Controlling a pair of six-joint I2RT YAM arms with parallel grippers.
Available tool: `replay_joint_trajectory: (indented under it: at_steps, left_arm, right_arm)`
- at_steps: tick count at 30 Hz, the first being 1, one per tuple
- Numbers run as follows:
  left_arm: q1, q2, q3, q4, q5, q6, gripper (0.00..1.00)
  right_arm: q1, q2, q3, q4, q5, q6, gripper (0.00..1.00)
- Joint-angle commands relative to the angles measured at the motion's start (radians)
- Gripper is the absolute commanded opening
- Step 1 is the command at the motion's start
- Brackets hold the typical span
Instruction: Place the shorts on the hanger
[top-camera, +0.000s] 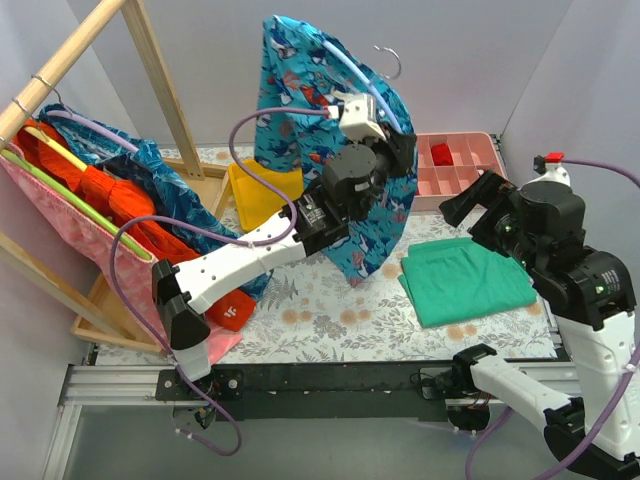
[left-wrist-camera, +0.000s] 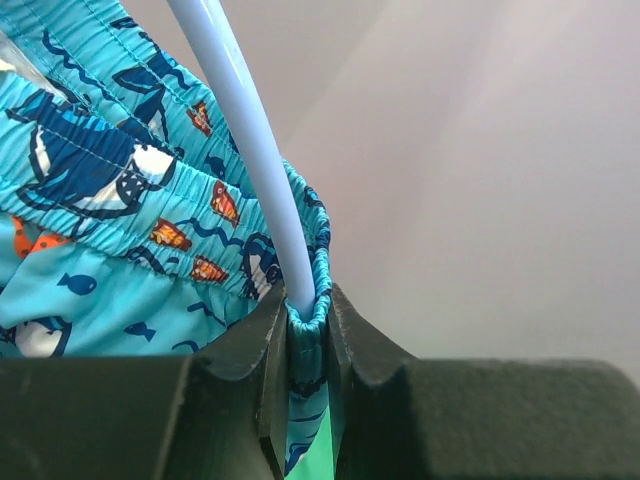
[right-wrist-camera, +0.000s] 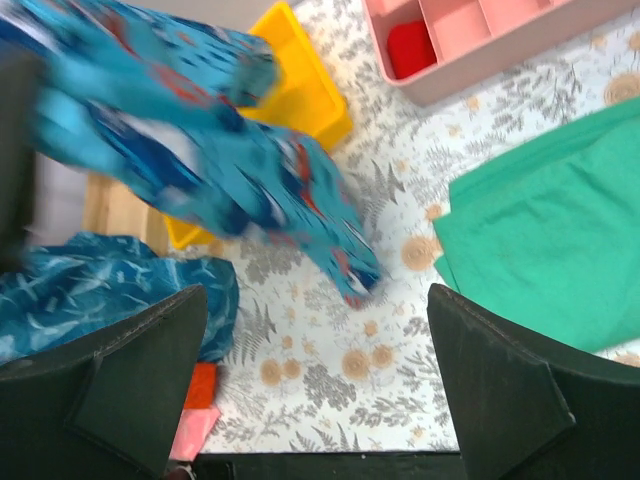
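The turquoise printed shorts (top-camera: 300, 100) hang in the air over the back of the table, draped on the light-blue hanger (top-camera: 345, 58), whose silver hook (top-camera: 392, 62) sticks up. My left gripper (top-camera: 404, 138) is raised at the hanger's right end. In the left wrist view it (left-wrist-camera: 308, 330) is shut on the shorts' waistband (left-wrist-camera: 100, 220), with the hanger's end (left-wrist-camera: 245, 140) running down into the fold between the jaws. My right gripper (top-camera: 470, 205) is wide open and empty above the table's right side. Its view shows the blurred shorts (right-wrist-camera: 200, 160) beyond its jaws (right-wrist-camera: 320, 400).
A folded green cloth (top-camera: 465, 280) lies right of centre. A pink compartment tray (top-camera: 455, 165) stands at the back right and a yellow bin (top-camera: 262, 190) behind the left arm. A wooden rack (top-camera: 60, 60) on the left holds orange, pink and teal garments (top-camera: 150, 165).
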Motion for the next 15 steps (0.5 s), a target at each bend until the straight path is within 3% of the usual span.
replay_joint_trajectory:
  at_steps: [1, 5, 11, 15]
  left_arm:
    - [0.083, 0.008, 0.182, 0.155, -0.123, 0.077, 0.00]
    - [0.196, 0.046, 0.286, 0.201, -0.153, 0.000, 0.00]
    - [0.394, 0.019, 0.340, 0.028, -0.043, -0.257, 0.00]
    - [0.423, 0.007, 0.343, -0.027, 0.007, -0.296, 0.00]
  right_arm:
    - [0.002, -0.022, -0.081, 0.062, -0.024, 0.015, 0.99]
    - [0.002, -0.033, -0.156, 0.092, -0.064, 0.011, 0.99]
    - [0.002, -0.030, -0.256, 0.152, -0.151, 0.006, 0.98]
    - [0.002, -0.027, -0.287, 0.181, -0.162, 0.005, 0.99]
